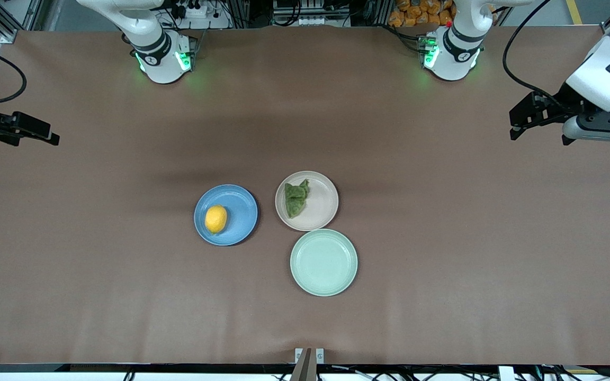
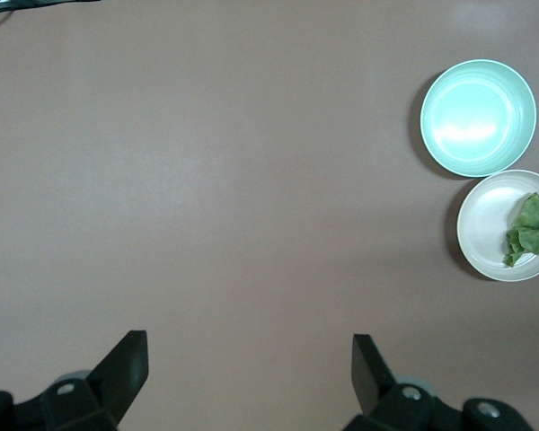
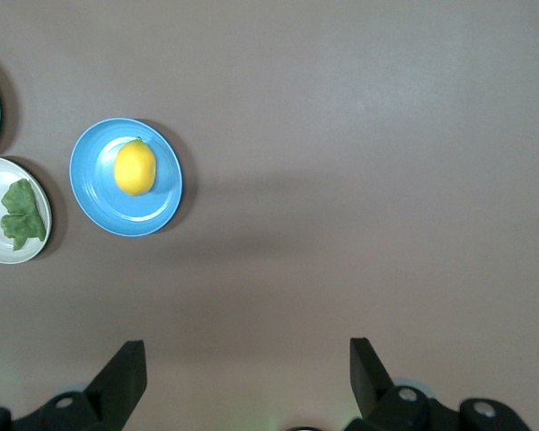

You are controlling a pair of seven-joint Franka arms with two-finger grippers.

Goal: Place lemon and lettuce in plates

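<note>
Left gripper (image 1: 517, 124), as I see it from my station: fingers (image 2: 126, 364) spread wide, nothing between them, hanging over bare table at the left arm's end. Right gripper (image 1: 45, 136): likewise spread and empty, over bare table at the right arm's end. I judge both arms to be parked clear of the work, which suits a finished job.

Lemon (image 1: 216, 219): one, lying inside the blue plate (image 1: 241, 203), toward the right arm's side of the dish. Lettuce (image 1: 296, 199): one clump, resting in the beige plate (image 1: 322, 203), off-centre toward the blue plate. Each item sits fully within a rim, so I read both placements as done.

Plates: three in all. The blue and beige ones lie side by side near mid-table, slightly apart. The mint-green plate (image 1: 324, 262), holding nothing, lies nearer the front camera, its rim just touching or all but touching the beige one. I take it as a spare, not a target.

Brown table cover (image 1: 442, 238): one.
</note>
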